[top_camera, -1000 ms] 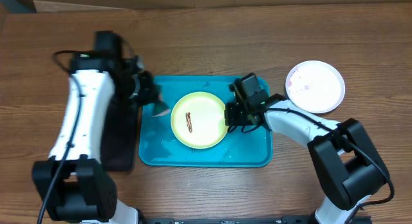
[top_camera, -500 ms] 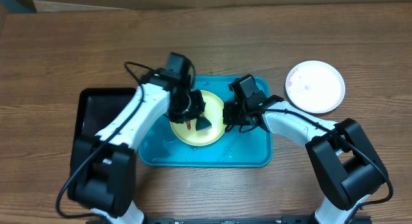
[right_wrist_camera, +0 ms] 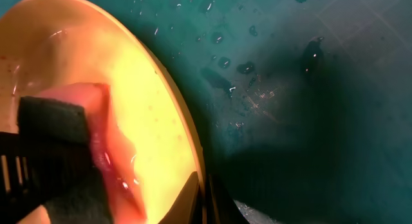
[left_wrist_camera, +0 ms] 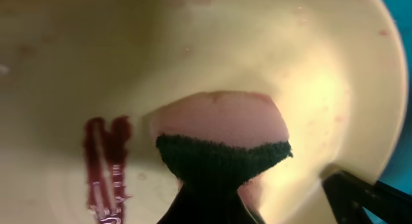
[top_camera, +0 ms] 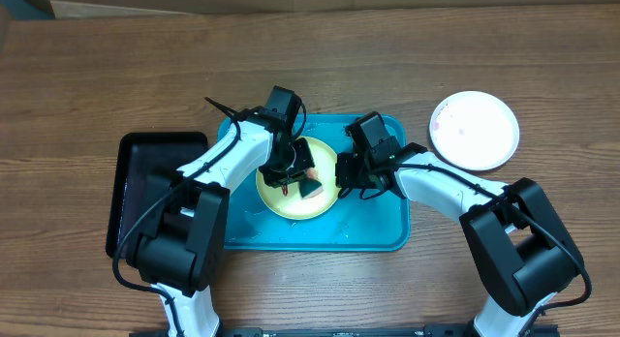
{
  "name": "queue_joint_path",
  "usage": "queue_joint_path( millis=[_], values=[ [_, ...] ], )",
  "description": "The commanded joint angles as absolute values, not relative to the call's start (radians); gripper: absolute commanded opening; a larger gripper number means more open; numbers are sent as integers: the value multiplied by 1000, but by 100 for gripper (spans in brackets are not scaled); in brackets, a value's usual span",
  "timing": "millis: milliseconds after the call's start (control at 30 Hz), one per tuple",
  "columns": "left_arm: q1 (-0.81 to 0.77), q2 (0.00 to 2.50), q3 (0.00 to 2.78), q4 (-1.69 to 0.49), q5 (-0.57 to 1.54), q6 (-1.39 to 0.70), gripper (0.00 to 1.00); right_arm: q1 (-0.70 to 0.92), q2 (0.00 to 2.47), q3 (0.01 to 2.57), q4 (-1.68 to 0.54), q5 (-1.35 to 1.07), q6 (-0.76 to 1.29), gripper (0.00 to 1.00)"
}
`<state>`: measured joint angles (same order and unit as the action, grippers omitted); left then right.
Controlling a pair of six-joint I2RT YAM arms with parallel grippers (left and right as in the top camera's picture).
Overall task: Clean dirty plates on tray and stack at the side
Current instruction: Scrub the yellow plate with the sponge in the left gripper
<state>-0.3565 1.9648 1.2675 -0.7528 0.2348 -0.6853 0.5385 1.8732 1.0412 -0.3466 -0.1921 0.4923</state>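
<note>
The yellow-green plate (top_camera: 279,199) lies in the turquoise tray (top_camera: 373,230), with a brown-red smear (left_wrist_camera: 106,166) on it. My left gripper (top_camera: 296,175) is shut on a pink sponge with a dark green scrub side (left_wrist_camera: 222,130). It presses the sponge onto the plate (left_wrist_camera: 290,56) just right of the smear. My right gripper (right_wrist_camera: 205,199) is shut on the plate's right rim (right_wrist_camera: 161,102); it also shows in the overhead view (top_camera: 344,172). The white plate (top_camera: 475,130), faintly pink-stained, sits on the table to the right of the tray. The light blue plate is out of view.
A smaller black tray (top_camera: 136,187) lies to the left of the turquoise tray. The turquoise tray floor (right_wrist_camera: 290,89) is wet with droplets. A cardboard edge runs along the far side of the table.
My left arm swung from the black tray side over to the plate with the sponge and now rests it right of the smear. The right gripper has not moved.
</note>
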Motion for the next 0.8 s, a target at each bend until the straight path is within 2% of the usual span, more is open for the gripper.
queue_joint_path(
  millis=[0,200,400,533,700,767],
  values=[
    [-319,2013,1256,-810,-66,-670,4,537,1876,1035,-378,-109,494,4],
    [-294,1984,1342,-989,-324,-657,4,537,1876,1035,-378,-89,494,4],
    [-296,1978,1506,-1146,-356,-650,4,537,1876,1035,-374,-89,494,4],
    [-301,1978,1586,-1162,-213,-643,4,537,1876,1035,-374,-90,494,4],
    [-307,1982,1572,-1037,169,-571,4,537,1876,1035,-372,-90,495,4],
    [-318,1984,1549,-986,252,-571,4,537,1876,1035,-370,-90,495,4]
  ],
)
